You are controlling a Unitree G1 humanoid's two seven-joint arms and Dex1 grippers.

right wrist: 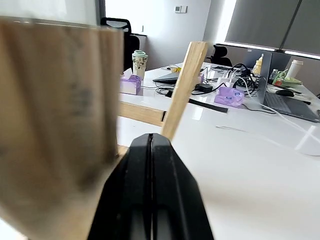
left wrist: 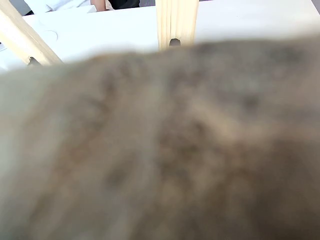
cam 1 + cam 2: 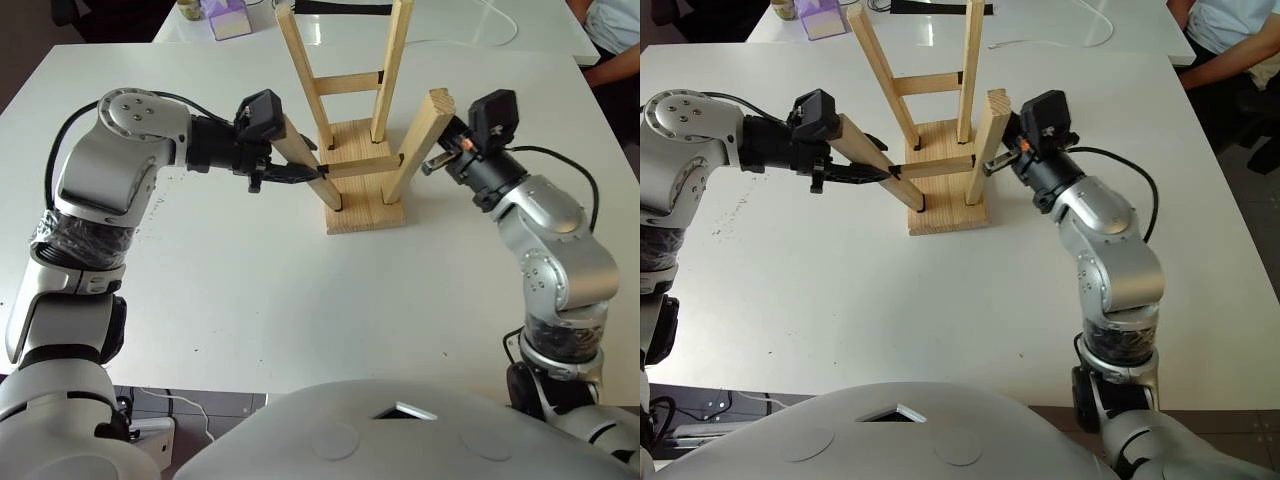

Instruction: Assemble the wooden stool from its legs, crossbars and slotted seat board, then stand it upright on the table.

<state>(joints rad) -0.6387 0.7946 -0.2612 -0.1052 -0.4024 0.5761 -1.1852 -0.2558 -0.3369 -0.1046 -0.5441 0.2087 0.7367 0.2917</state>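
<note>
The wooden stool stands upside down on the white table, its seat board (image 3: 365, 212) flat and its legs pointing up. The two far legs carry a crossbar (image 3: 348, 82). A lower crossbar (image 3: 362, 165) joins the two near legs. My left gripper (image 3: 292, 173) is shut on the slanting near left leg (image 3: 300, 148), whose wood blurs close in the left wrist view (image 2: 160, 150). My right gripper (image 3: 436, 161) is shut with nothing between its fingers, its tip (image 1: 151, 139) right beside the near right leg (image 3: 420, 138); whether it touches is unclear.
A purple tissue box (image 3: 228, 18) and a jar (image 3: 187, 8) stand on the table behind, with a white cable (image 3: 490, 22) at the back right. Bare white tabletop (image 3: 300, 310) stretches in front of the stool and to both sides.
</note>
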